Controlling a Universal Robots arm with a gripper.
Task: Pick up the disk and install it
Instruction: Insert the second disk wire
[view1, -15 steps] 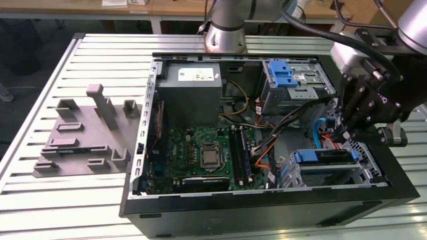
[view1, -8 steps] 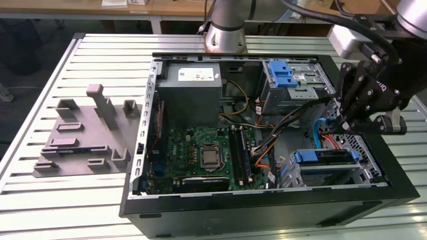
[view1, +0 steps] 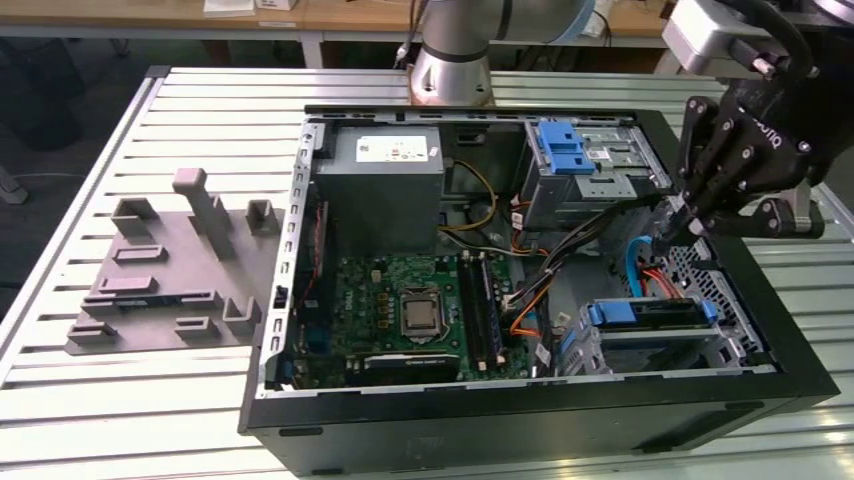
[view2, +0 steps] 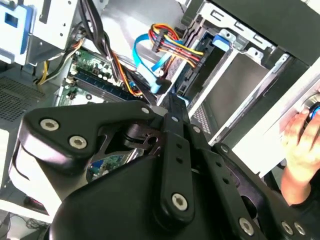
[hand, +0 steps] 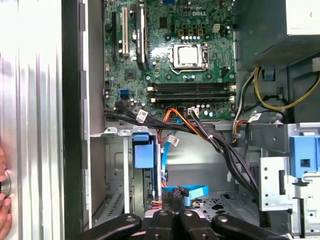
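Observation:
The disk (view1: 650, 318) appears to sit on edge in the bay at the near corner of the open computer case, toward the exterior view's right. Its blue rail end shows in both wrist views (view2: 220, 41) (hand: 142, 152). My gripper (view1: 678, 228) hangs inside the case just above and behind that bay. Its fingers are shut together with nothing seen between them (view2: 171, 100) (hand: 172, 200). The fingertips are close beside a blue flat cable (hand: 186, 192) and its connector (view2: 159, 85), apart from the disk.
The case holds a grey power-supply box (view1: 387, 185), a green motherboard (view1: 400, 310), a metal drive cage with a blue latch (view1: 577, 150) and loose cable bundles (hand: 200, 130). A grey fixture plate (view1: 174, 270) lies beside the case. A person's hand (view2: 300, 145) rests outside the case wall.

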